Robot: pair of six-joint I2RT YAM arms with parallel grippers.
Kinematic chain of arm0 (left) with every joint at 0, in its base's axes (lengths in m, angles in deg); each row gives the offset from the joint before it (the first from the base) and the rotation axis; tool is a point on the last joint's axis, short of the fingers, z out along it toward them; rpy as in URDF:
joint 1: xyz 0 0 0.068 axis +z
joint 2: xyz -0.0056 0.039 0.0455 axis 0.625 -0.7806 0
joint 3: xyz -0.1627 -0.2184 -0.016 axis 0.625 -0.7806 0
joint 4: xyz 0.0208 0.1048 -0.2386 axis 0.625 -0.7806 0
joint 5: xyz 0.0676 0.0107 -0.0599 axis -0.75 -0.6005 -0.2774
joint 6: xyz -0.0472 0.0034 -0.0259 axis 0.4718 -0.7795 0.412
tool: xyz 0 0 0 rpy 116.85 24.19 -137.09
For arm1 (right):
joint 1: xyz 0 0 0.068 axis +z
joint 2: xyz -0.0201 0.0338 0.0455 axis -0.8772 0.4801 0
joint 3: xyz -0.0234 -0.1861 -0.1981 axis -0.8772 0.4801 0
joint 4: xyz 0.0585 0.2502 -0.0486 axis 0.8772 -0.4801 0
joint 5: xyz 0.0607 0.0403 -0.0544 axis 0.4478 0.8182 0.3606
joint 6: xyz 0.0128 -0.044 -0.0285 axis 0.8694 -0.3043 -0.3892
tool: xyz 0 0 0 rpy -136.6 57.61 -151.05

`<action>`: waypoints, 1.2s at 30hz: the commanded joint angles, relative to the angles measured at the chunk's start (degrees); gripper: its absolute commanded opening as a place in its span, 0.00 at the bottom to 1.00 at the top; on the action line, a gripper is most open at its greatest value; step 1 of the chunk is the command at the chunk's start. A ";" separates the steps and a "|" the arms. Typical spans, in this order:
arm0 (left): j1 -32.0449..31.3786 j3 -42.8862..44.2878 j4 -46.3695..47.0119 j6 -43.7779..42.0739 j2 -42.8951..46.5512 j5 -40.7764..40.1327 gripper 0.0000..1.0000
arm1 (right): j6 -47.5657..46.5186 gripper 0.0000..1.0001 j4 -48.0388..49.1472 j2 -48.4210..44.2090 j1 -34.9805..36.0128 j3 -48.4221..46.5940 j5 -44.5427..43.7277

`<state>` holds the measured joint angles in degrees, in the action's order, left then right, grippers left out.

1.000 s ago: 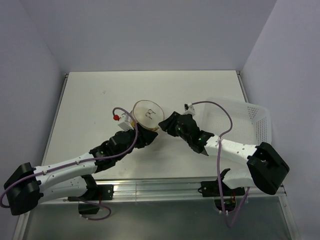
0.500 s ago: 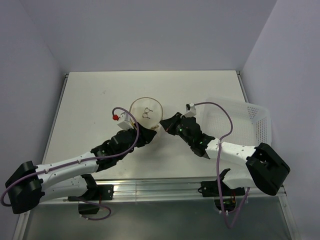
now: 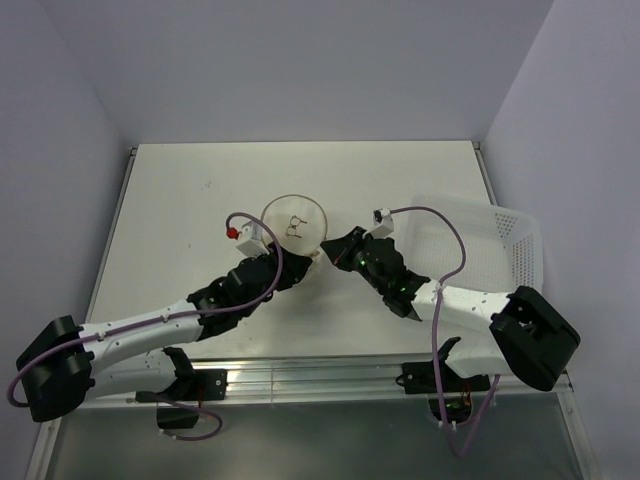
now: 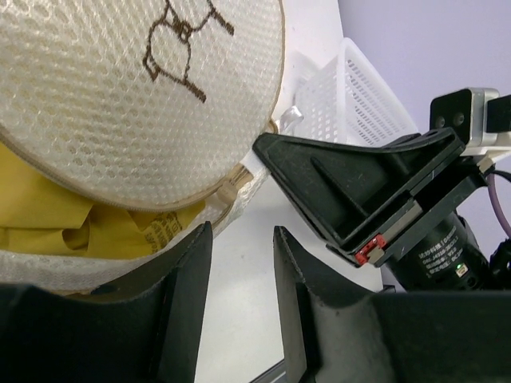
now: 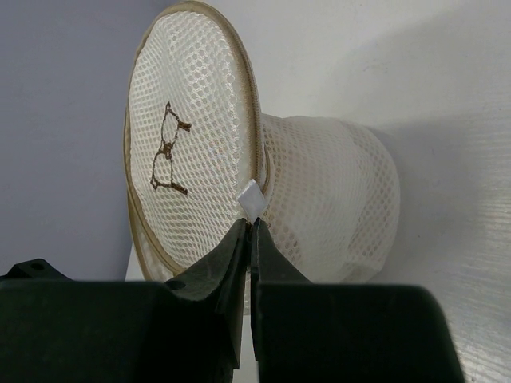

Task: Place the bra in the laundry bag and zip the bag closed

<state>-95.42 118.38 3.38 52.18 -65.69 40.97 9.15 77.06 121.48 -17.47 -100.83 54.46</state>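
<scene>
The laundry bag (image 3: 295, 222) is a round cream mesh pouch with glasses stitched on its lid (image 5: 192, 136). Its lid stands partly raised, and the mustard-yellow bra (image 4: 40, 215) shows inside through the gap beneath it. My right gripper (image 5: 251, 223) is shut on a small white tab (image 5: 252, 199) at the bag's seam, on the bag's right side (image 3: 335, 250). My left gripper (image 4: 239, 235) is open just below the bag's near edge, with only bare table between its fingers. In the top view it lies at the bag's lower left (image 3: 290, 268).
A white plastic basket (image 3: 480, 240) stands tilted at the right edge of the table, also seen behind the right gripper (image 4: 359, 96). The two wrists are close together beside the bag. White tabletop (image 3: 200, 190) lies left of and behind the bag.
My right gripper has closed on the bag's white tab. The left gripper's fingers have narrowed somewhat and it has moved slightly forward. The bag has shifted a little.
</scene>
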 commanded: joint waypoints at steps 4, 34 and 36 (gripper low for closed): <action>-0.22 4.39 1.58 -1.25 -3.52 -1.68 0.44 | -1.49 0.00 3.33 -0.53 0.20 0.11 -0.90; 1.27 3.07 4.66 -1.51 -5.20 -4.66 0.39 | -2.02 0.00 4.12 -0.26 0.29 0.72 -1.34; 1.27 3.25 4.48 -1.25 -5.20 -4.75 0.34 | -2.10 0.00 4.21 -0.26 0.29 0.81 -1.26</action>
<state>-94.37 121.96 5.53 50.17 -72.42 37.29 7.95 77.87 121.48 -17.45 -100.39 54.42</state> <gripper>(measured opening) 0.357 0.066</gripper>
